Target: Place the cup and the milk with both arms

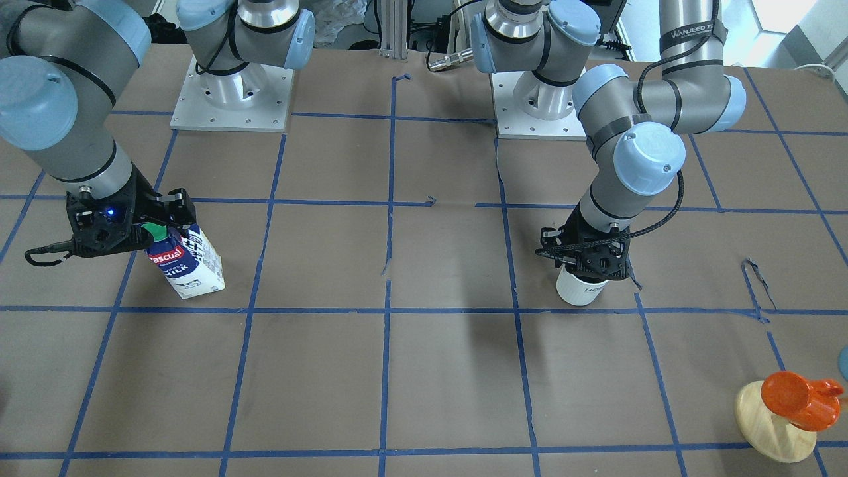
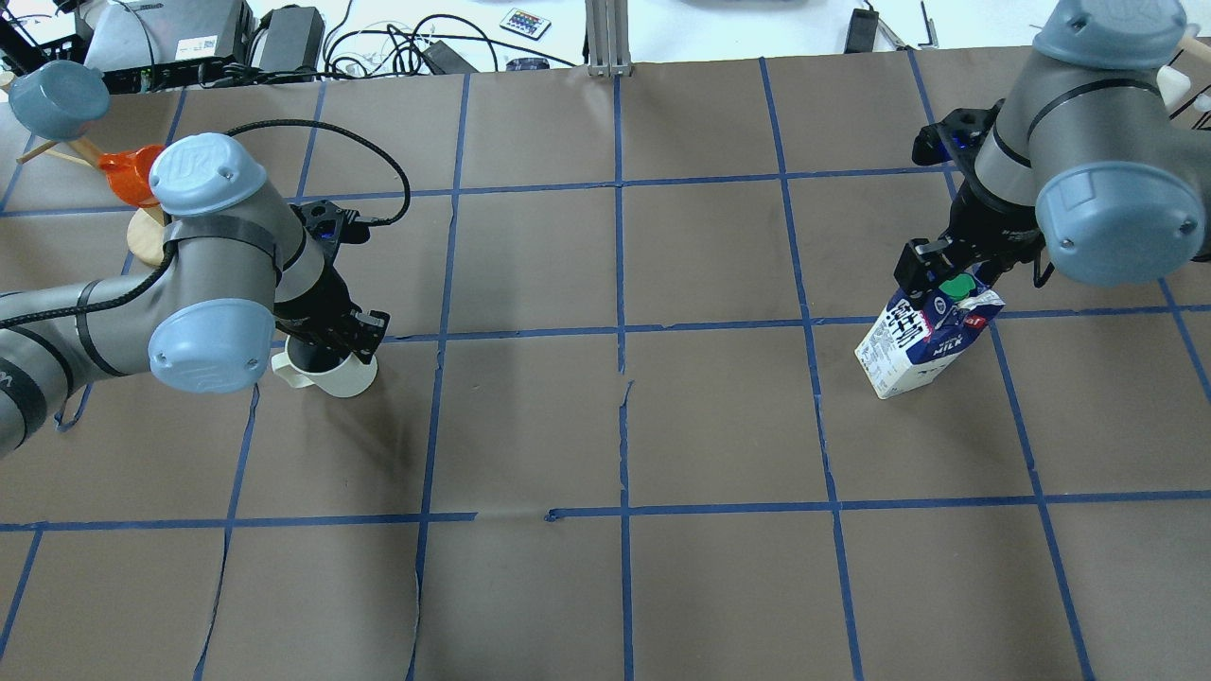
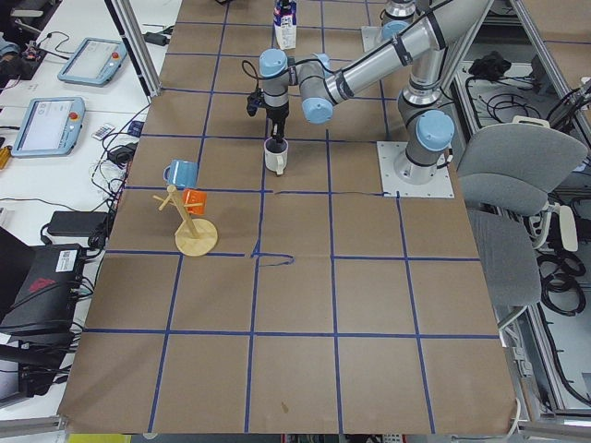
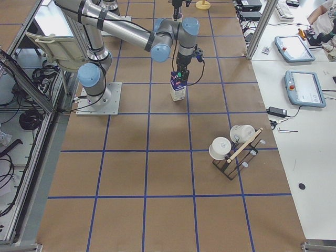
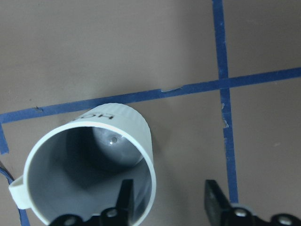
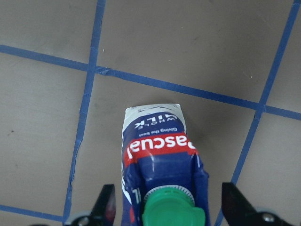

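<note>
The milk [image 6: 157,146] stands on the table between the right gripper's [image 6: 165,203] fingers, which are spread wide and clear of both its sides. The cup [image 5: 113,116] sits upright, its wall between the left gripper's [image 5: 168,202] parted fingers, one inside, one outside, unclamped

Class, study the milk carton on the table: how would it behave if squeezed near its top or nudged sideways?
The milk carton looks tall on a small base, so a high sideways nudge would probably tip it. Its folded gable top, beside the green cap, likely gives under a squeeze. Its glossy printed faces may be slippery.
</note>
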`<action>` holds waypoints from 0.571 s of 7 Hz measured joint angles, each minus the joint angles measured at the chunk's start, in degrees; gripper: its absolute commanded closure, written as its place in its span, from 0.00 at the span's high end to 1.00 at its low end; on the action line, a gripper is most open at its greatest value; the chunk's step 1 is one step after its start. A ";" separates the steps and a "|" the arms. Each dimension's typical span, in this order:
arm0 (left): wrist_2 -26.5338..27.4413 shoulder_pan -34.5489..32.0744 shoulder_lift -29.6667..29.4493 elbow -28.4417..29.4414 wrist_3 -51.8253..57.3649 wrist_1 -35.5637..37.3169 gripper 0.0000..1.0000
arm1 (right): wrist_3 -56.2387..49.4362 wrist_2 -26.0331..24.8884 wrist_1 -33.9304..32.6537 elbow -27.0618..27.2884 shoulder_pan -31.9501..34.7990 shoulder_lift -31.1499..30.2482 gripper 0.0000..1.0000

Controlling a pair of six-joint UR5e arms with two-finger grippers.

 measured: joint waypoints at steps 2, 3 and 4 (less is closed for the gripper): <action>0.05 0.00 -0.18 0.29 0.01 0.08 0.00 | 0.06 0.25 -0.28 -0.10 -0.03 -0.12 0.35; 0.03 -0.14 -0.18 0.63 -0.14 0.17 0.00 | 0.06 0.31 -0.66 -0.16 -0.03 -0.30 0.35; -0.12 -0.55 -0.32 1.62 -0.40 0.06 0.00 | 0.06 0.34 -1.08 -0.46 -0.02 -0.38 0.36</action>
